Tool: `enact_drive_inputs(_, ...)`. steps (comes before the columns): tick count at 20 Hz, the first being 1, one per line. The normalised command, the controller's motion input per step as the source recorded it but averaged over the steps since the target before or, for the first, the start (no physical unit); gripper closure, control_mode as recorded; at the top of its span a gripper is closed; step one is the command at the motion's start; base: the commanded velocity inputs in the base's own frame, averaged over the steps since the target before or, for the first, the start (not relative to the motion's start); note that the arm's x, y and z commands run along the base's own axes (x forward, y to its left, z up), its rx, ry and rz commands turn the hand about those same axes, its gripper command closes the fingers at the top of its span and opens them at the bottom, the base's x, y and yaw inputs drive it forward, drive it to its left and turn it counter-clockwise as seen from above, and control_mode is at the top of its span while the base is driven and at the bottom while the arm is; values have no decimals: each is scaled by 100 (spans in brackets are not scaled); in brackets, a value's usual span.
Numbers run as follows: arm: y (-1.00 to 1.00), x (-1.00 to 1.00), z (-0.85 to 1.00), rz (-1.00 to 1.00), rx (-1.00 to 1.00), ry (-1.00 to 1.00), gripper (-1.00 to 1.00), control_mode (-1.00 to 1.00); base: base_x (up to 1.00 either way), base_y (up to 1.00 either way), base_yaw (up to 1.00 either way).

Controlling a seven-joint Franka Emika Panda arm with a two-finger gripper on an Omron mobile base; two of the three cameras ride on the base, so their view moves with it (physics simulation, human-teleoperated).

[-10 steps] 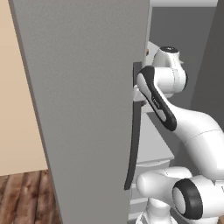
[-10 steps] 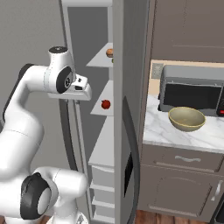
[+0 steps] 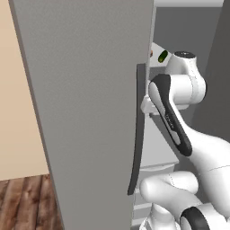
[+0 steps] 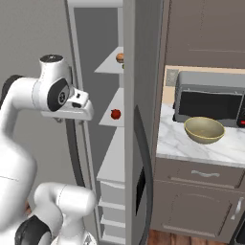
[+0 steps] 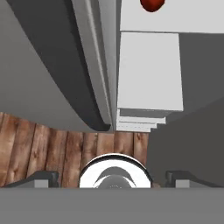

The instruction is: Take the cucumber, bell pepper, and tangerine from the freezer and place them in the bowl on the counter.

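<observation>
- The end effector sits at the bottom edge of the hand view, so its two tips show as stubs wide apart.
- Ahead of it, the bell pepper is cut off by the top edge.
- In the left base view, the cucumber shows one end past the freezer door.
- In the right base view, the tangerine is half hidden behind another door's edge.

Glossy white arm of rounded, bulbous segments, dark grey joint caps and a long dark strip along one link, flat white boxy hand with a small dark inset, two small dark fingers
</observation>
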Motion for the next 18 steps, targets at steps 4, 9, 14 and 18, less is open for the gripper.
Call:
enact_drive_inputs(4,7,-91,-1,0,-1,3,-100,-100,0,0,0)
enact_drive_inputs(9,8,-39,0,0,-2,6,-100,-100,0,0,0)
enact_drive_inputs(14,-7,-42,0,0,1,2,-100,-100,0,0,0)
enact_drive_inputs(18,-13,-33,0,-1,1,0,-100,-100,0,0,0)
